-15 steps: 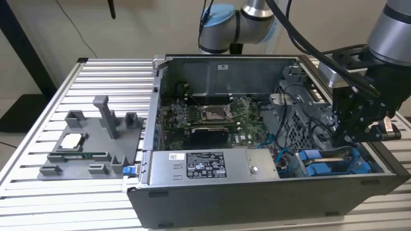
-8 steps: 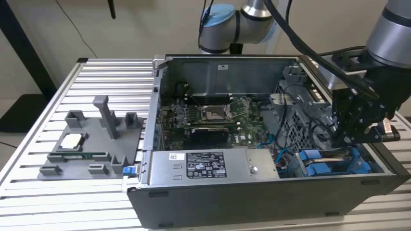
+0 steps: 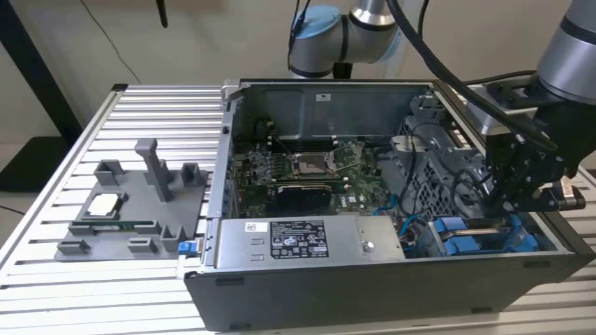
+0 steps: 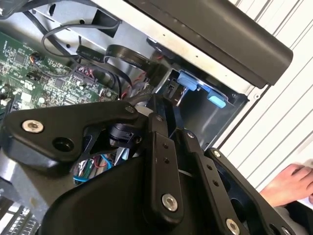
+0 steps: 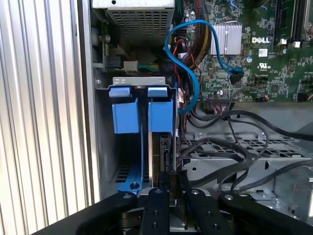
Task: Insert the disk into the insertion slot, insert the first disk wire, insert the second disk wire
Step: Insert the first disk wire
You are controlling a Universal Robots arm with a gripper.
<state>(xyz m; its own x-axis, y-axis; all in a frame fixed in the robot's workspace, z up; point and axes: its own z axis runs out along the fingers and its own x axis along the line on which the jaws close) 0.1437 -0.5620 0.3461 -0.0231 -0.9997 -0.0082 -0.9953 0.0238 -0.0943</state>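
The insertion slot [image 5: 142, 81] is a grey metal cage with blue plastic side pieces [image 5: 125, 115], in the case's front corner at the exterior view's right [image 3: 445, 235]. The disk [image 5: 157, 152] stands edge-on inside it, its blue carrier [image 5: 160, 115] at the far end. My gripper [image 5: 171, 178] reaches down into the cage [image 3: 507, 209], its fingers [image 5: 155, 208] close together on a black disk wire's plug at the disk's near end. A blue disk wire [image 5: 195, 63] loops beside the cage, and its black plug [image 5: 236, 76] hangs loose over the motherboard. Black wires [image 5: 220, 147] lie beside the cage.
A grey power-supply box [image 3: 289, 241] with a sticker sits beside the cage. The motherboard [image 3: 308, 171] fills the case floor. A grey fixture tray [image 3: 130, 209] lies on the ribbed table at the exterior view's left. A person's hand [image 4: 288, 183] rests outside the case wall.
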